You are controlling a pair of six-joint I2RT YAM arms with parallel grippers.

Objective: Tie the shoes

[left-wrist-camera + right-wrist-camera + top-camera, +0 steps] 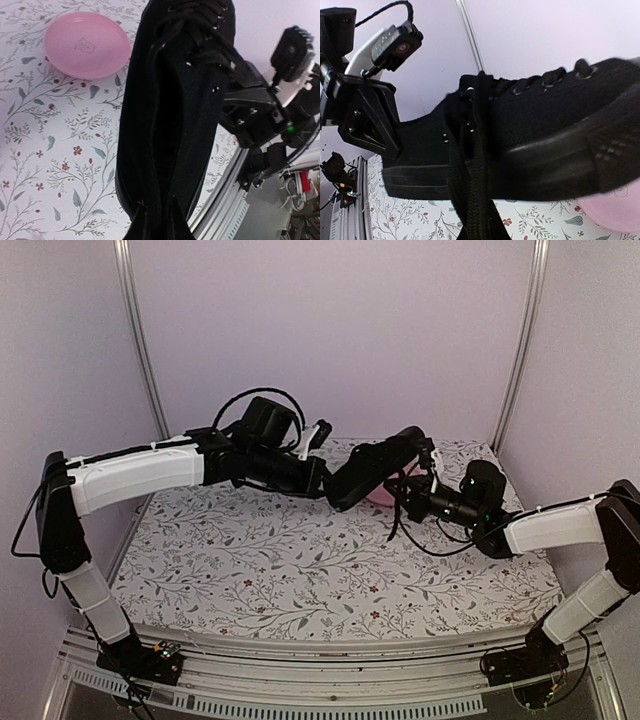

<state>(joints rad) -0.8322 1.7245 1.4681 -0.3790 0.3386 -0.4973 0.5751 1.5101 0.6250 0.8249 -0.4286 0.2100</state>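
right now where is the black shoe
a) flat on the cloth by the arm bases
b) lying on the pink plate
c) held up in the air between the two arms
c: the shoe hangs clear of the flowered cloth, its heel at the left hand and its laces running down toward the right hand, while the pink plate lies bare.

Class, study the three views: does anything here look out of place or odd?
Yes. The shoe is not on the table: it hangs tilted in mid-air near the plate, its heel pinched by the left gripper. Its laces are untied, running down its side.
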